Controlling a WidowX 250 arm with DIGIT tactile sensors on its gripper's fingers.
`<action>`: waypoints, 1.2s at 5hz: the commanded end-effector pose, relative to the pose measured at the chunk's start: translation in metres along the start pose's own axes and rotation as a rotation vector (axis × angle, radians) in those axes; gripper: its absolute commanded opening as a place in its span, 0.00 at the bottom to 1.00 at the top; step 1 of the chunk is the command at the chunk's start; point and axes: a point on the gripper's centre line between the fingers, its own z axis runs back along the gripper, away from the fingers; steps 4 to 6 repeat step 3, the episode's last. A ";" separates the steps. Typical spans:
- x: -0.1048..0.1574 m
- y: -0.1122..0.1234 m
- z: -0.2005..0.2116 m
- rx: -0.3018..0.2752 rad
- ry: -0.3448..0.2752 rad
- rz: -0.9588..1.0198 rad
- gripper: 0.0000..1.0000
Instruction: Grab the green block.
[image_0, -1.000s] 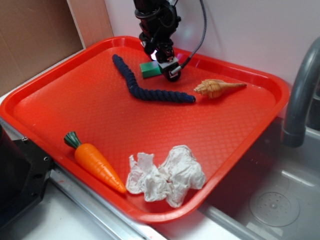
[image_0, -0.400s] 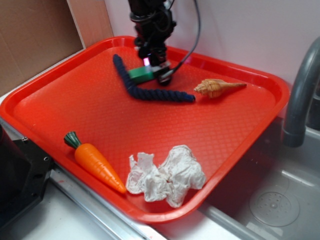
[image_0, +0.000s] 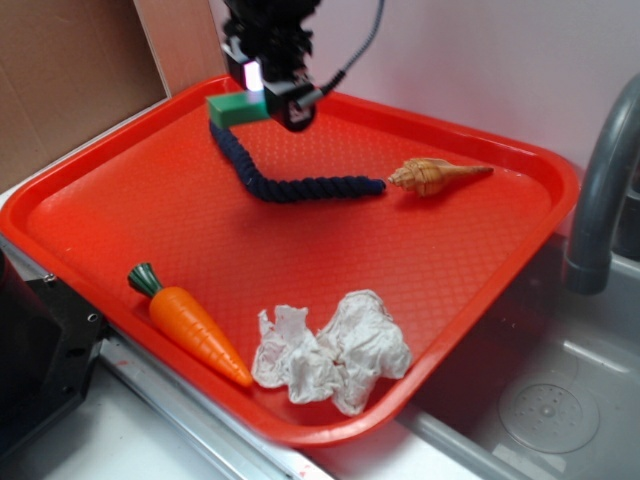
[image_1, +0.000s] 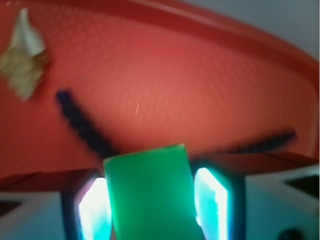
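The gripper (image_0: 262, 92) was clamped on the green block (image_0: 237, 108), holding it clear of the red tray (image_0: 330, 250), above the far end of the dark blue rope (image_0: 285, 175). The block's long axis ran roughly level, one end sticking out toward the tray's left rim. In the wrist view the green block (image_1: 150, 192) sat squeezed between the two lit pads (image_1: 210, 200), its end face pointing ahead over the rope (image_1: 85, 125), with the shell (image_1: 22, 60) off beyond the rope's left end.
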 end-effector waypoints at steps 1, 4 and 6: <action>-0.041 -0.012 0.063 -0.052 -0.004 0.192 0.00; -0.053 -0.018 0.077 -0.032 -0.030 0.288 0.00; -0.053 -0.018 0.077 -0.032 -0.030 0.288 0.00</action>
